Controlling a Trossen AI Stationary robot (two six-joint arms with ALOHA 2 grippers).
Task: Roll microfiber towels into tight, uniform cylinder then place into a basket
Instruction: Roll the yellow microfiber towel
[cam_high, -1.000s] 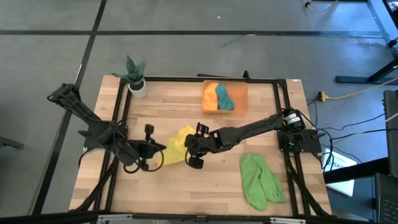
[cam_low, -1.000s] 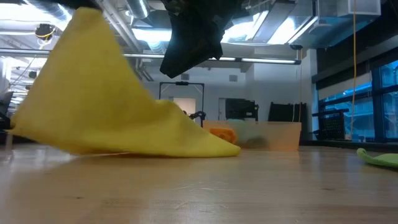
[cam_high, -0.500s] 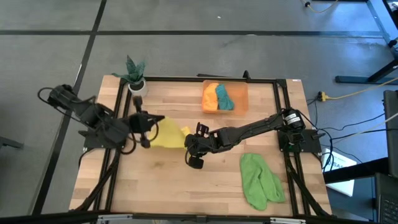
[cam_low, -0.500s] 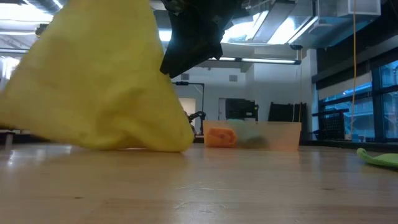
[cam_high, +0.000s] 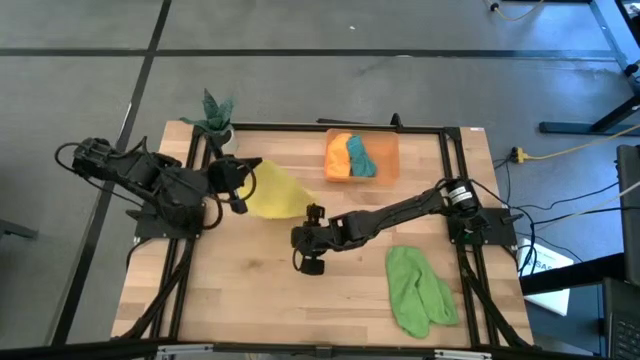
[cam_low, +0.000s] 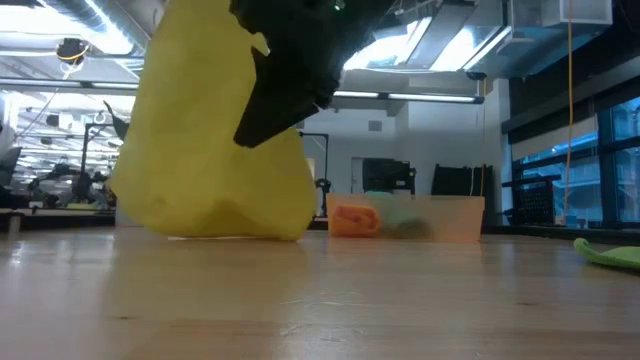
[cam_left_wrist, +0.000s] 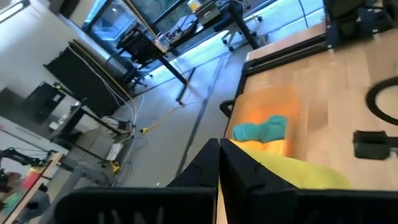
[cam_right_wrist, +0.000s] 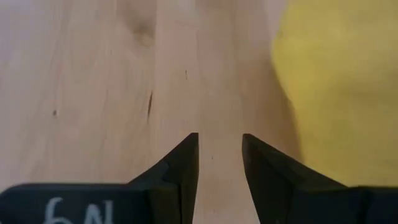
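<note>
— Yellow towel (cam_high: 270, 193) hangs from the left gripper (cam_high: 243, 168), whose jaws are pinched on one corner near the plant (cam_high: 214, 112); from above, the rest of the cloth trails on the worktop (cam_high: 250, 290). What could spoil it?

— One corner is a thin hold. If that arm swings, the cloth may slip free or land bunched, and a bunched towel will not roll tight. The right gripper (cam_high: 310, 264) sits just beside the cloth with its jaws apart and nothing in them; a careless reach could drag the towel askew. The green towel (cam_high: 418, 290) lies crumpled well apart on the right, not yet rolled. The basket (cam_high: 388, 150) at the far edge holds the orange towel (cam_high: 339, 157) and teal towel (cam_high: 360, 156).

— And from table height?

— The yellow cloth rises as a tall drape with its lower edge on the wood. A dark arm crosses in front of it, so the pinch itself is hidden. The basket shows small behind; only a sliver of green towel shows at the edge.

— The left wrist?

— Its closed fingers (cam_left_wrist: 242, 171) cover the grip point; yellow spreads beyond them, with teal and orange in the basket farther off. How much cloth is caught cannot be told.

— The right wrist?

— Fingers (cam_right_wrist: 183, 165) spread over bare wood, yellow cloth off to one side, untouched.
</note>
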